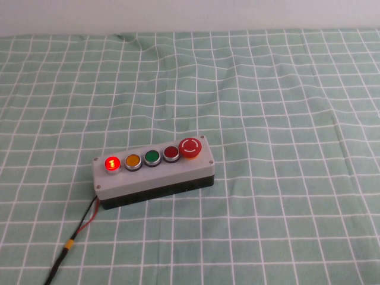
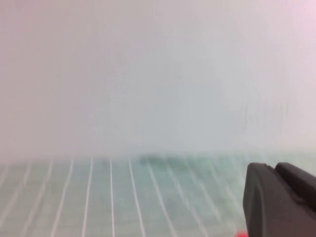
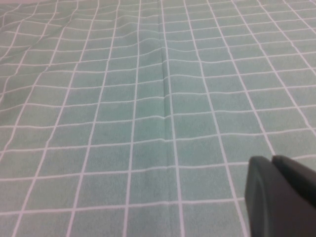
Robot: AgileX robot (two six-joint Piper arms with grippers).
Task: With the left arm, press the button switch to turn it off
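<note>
A grey box [image 1: 153,172] lies on the green checked cloth [image 1: 285,89], in the near-left middle of the high view, with five buttons in a row on top. The button switch [image 1: 111,163] is at the box's left end and glows red with a pale "1"; beside it come an orange button [image 1: 132,161], a green button [image 1: 152,157], a dark red button [image 1: 171,153] and a big red mushroom button [image 1: 190,148] at the right end. A red-and-black wire [image 1: 83,222] runs from the box's left end toward the near edge. Neither arm shows in the high view. The left gripper [image 2: 279,200] appears only as a dark part in its wrist view, above the cloth facing a pale wall; the right gripper [image 3: 279,197] likewise, over bare cloth. Both grippers' fingers are together
</note>
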